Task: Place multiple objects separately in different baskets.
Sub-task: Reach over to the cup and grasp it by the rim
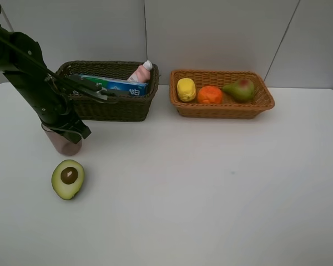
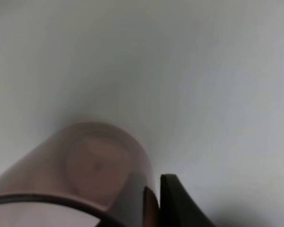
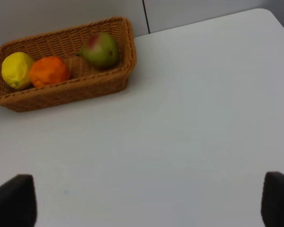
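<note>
Halved avocado (image 1: 67, 178) is lying nearest the high camera, cut face and pit upward, on the white desk (image 1: 211, 188), untouched and just in front of the translucent mauve cup (image 1: 64, 144). That cup is upright, and the left tool (image 1: 66, 132) is bearing down on it from above. In the left wrist view one dark finger (image 2: 177, 203) is pressing flat against the wall of the cup (image 2: 99, 165) at its rim, so the tool is reading as clamped on the cup wall, a pinch suited to lifting a thin open vessel. Whether the cup is clear of the desk cannot be told.

Behind the arm, the dark olive-brown basket (image 1: 108, 108) is holding the blue-green toothpaste box (image 1: 114, 85) and the pink white-capped bottle (image 1: 140, 72); packaged goods appear to be collecting there, so the cup is judged bound for it. The light orange-tan basket (image 1: 222, 105) is holding lemon (image 1: 186, 89), orange (image 1: 210, 95) and red-green pear (image 1: 240, 88), which points to the avocado belonging with them.

The right tool (image 3: 142, 198) is hanging with its fingers wide apart over bare desk, holding nothing.
</note>
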Controlling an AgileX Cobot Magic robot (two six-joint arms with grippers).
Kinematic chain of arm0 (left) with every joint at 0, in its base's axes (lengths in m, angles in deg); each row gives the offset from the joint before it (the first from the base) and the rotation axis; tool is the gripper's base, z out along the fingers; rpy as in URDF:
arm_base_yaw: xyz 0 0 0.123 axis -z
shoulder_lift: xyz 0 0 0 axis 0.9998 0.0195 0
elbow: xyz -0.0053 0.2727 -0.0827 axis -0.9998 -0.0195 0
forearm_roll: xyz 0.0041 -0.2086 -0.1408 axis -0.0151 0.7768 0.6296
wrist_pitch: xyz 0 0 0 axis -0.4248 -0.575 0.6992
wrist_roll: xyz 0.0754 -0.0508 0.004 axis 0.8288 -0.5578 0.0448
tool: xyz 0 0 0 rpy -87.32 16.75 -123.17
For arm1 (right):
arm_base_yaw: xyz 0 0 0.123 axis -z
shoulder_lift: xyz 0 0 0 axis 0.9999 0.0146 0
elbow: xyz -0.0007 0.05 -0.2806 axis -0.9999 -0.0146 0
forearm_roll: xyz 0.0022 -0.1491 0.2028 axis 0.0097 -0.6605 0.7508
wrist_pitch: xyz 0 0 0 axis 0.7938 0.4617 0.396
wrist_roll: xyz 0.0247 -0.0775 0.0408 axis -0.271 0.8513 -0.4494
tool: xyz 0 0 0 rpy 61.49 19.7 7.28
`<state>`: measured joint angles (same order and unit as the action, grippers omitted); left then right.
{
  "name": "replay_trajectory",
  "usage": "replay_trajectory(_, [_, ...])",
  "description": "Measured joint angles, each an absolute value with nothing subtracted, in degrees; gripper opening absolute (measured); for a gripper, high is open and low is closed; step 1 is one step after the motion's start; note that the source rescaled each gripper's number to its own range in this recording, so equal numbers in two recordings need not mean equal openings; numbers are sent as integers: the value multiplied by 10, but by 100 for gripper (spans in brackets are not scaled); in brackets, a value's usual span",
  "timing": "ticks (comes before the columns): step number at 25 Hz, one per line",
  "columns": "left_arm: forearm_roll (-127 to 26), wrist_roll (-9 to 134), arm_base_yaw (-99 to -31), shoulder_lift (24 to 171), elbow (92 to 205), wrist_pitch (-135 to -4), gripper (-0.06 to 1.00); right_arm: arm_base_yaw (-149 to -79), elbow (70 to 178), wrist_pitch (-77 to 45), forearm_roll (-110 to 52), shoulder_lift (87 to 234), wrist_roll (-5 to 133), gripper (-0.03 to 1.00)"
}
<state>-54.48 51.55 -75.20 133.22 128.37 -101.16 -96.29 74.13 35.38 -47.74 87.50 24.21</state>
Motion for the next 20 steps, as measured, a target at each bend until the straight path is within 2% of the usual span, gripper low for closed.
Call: replay_trajectory(20, [-545, 515, -752, 1332, 1284, -1012, 0, -963, 741, 354, -477, 875, 242, 100])
